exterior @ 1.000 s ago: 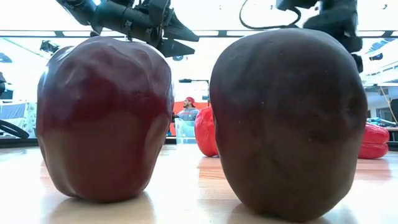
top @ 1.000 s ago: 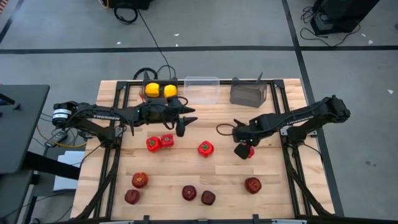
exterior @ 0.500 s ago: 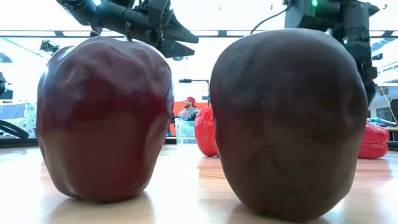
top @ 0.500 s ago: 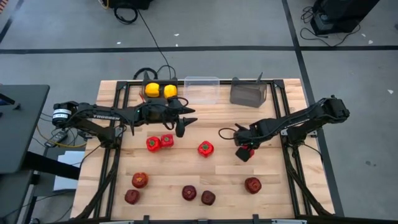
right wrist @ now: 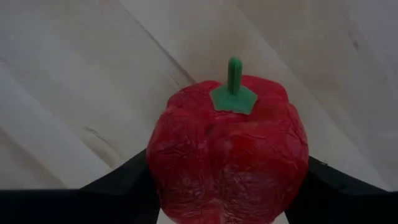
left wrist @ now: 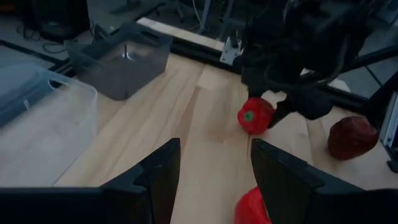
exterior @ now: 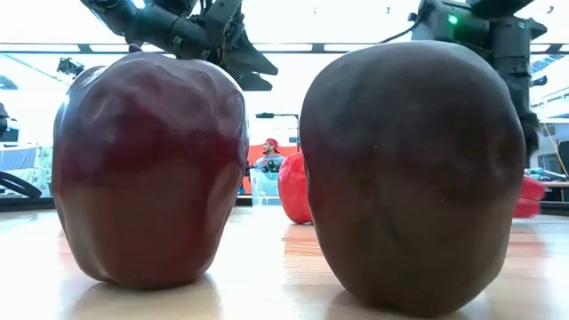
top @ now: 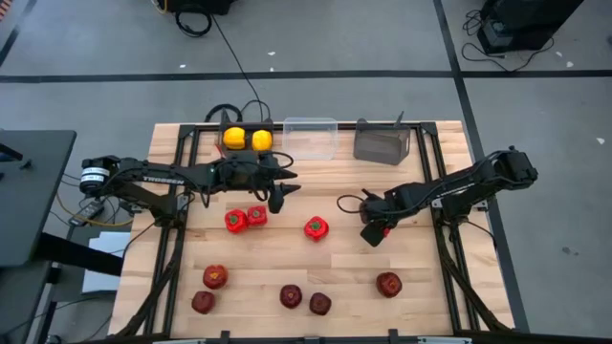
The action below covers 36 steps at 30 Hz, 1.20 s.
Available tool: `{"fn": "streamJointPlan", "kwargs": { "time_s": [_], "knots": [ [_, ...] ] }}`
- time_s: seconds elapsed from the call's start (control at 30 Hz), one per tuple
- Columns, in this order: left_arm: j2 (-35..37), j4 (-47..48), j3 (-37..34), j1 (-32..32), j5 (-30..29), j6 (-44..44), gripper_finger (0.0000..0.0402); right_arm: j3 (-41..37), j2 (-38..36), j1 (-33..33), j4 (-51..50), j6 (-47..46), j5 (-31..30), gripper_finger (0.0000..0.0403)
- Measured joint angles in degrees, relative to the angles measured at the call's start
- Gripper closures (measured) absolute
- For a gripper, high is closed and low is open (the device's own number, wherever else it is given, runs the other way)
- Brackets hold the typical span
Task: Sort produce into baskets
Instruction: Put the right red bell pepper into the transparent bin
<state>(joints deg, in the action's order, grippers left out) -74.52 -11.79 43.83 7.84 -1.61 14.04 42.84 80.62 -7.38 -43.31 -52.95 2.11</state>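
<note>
Right claw (top: 373, 235) grips a wrinkled bright red pepper (right wrist: 229, 155), green stem up; left claw (top: 283, 187) gapes empty.

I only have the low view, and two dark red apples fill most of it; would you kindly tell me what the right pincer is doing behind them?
Observer: The right pincer is closed on a red pepper, with one finger against each side.
Operator: Thank you. And the left pincer?
Observer: The left pincer hovers open with nothing between its fingers.
Operator: Is anything sorted yet?
Observer: In the high view, two yellow peppers sit side by side just left of the clear bin.
</note>
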Motion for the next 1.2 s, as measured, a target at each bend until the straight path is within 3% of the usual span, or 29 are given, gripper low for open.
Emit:
{"fn": "streamJointPlan", "kwargs": {
  "time_s": [0.2, 0.5, 0.87, 1.0, 1.2],
  "knots": [
    [1.35, 3.40, 0.00, 0.56, -0.49, 4.73, 0.0218, 5.59, 0.00, 3.04, 0.95, 0.71, -0.41, 0.0144],
    [6.77, 10.22, 0.05, 3.68, -0.73, 4.37, 0.0238, 14.21, 0.00, 11.36, 8.10, 6.98, -7.18, 0.0144],
    [7.30, 13.84, 0.02, 4.20, -0.74, 4.35, 0.0192, 15.51, 2.13, 27.55, 31.51, 20.81, -8.39, 0.0144],
    [7.30, 14.04, 0.02, 4.04, -0.71, 5.45, 0.0166, 15.62, 5.09, 32.18, 38.85, 29.68, -7.39, 0.0108],
    [7.23, 13.91, 0.00, 2.80, 1.59, 5.24, 0.0122, 19.70, 13.51, 38.40, 39.78, 32.07, -2.16, 0.0036]
  ]
}}
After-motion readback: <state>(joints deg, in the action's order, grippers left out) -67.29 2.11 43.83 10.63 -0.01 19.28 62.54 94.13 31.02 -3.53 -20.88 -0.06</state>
